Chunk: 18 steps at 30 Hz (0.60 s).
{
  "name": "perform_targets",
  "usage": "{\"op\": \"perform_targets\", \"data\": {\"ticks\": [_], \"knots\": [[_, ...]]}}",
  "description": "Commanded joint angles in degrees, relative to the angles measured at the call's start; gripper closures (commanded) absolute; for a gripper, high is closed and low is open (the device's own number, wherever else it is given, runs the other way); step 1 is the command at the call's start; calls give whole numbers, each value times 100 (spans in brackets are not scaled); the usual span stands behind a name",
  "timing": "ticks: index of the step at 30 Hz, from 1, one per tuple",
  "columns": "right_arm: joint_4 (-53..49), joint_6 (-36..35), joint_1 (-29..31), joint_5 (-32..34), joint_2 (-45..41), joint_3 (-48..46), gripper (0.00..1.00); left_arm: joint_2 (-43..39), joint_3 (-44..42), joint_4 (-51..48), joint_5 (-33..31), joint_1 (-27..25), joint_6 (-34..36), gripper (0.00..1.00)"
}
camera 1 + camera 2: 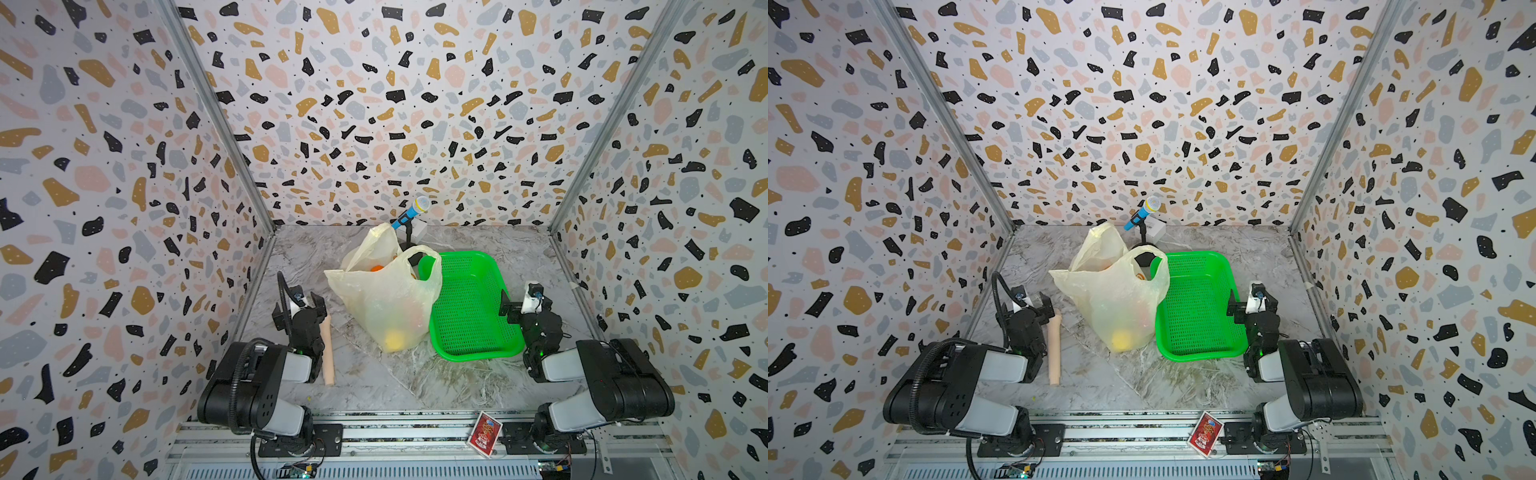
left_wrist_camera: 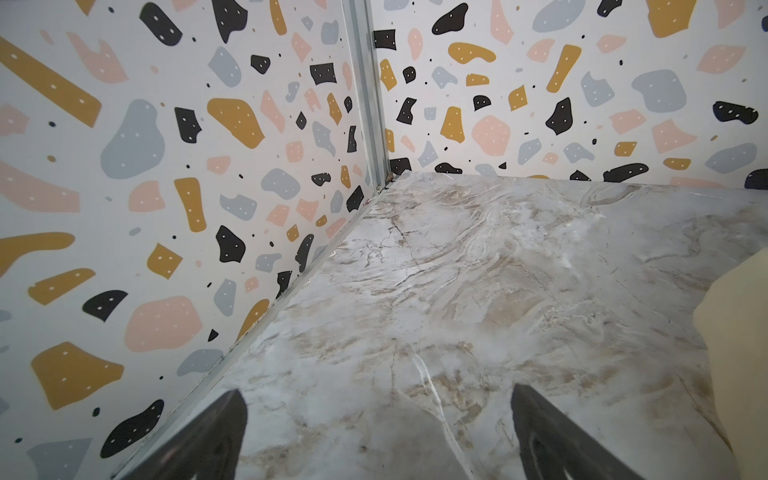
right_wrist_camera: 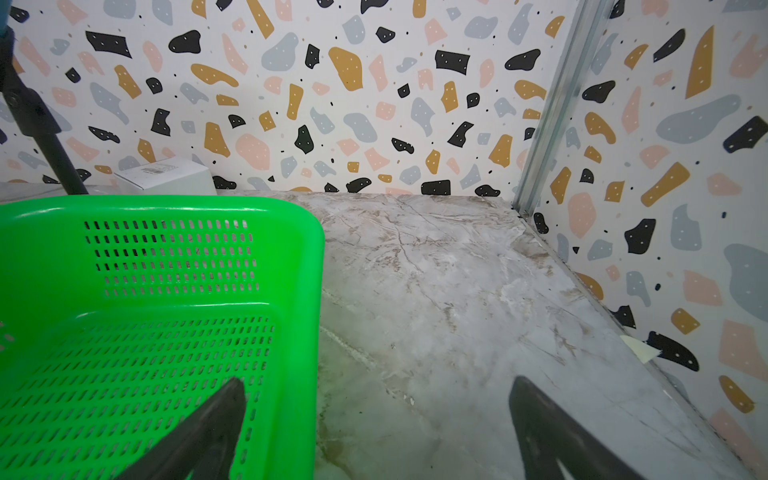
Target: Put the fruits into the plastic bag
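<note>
Well, I start with the big marble table [image 1: 395, 382]. I see no fruit lying loose on it in either top view.

Next is the plastic bag [image 1: 382, 299]. It stands in the middle of the table, puffed up, with its mouth open at the top. Its right side touches the green basket [image 1: 478, 355], and one handle loop hangs over the basket's far corner. The basket looks empty in both top views and in the right wrist view.

Then come my two arms, folded back at the near corners. The left gripper [image 2: 377, 390] is spread wide and holds nothing, with only bare table between its jaws. The right gripper [image 3: 376, 380] is wide too and holds nothing. It hangs over the near right edge of the basket.

A beige roller [image 1: 328, 353] lies just beside the left arm. It is not a fruit.

Last, the small things. An orange [image 1: 377, 268] peeks out near the bag's mouth, and a yellow fruit [image 1: 395, 340] sits at the bottom. I cannot count the others through the plastic.

I think the job is done, or very nearly.
</note>
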Motion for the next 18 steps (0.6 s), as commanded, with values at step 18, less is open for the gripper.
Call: {"op": "perform_targets", "data": {"ticks": [18], "knots": [[-311, -99, 12, -19, 18, 114, 1, -18, -8, 354, -71, -21, 42, 1]]}}
